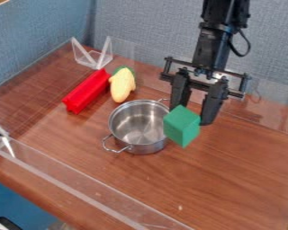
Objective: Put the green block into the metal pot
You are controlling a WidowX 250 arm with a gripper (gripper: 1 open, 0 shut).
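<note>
The green block (pixel 182 126) is a small matte cube, held between my gripper's (pixel 197 113) two dark fingers, which are shut on it. It hangs above the wooden tabletop, right next to the right rim of the metal pot (pixel 116 120). The pot is round, shiny and lidless, with two small handles, and stands upright near the middle of the table. Its inside looks bare. The arm comes down from the upper right.
A long red block (pixel 85 91) and a yellow rounded object (pixel 122 84) lie side by side behind and left of the pot. Low clear plastic walls (pixel 62 171) run along the table's front and left edges. A blue panel stands behind.
</note>
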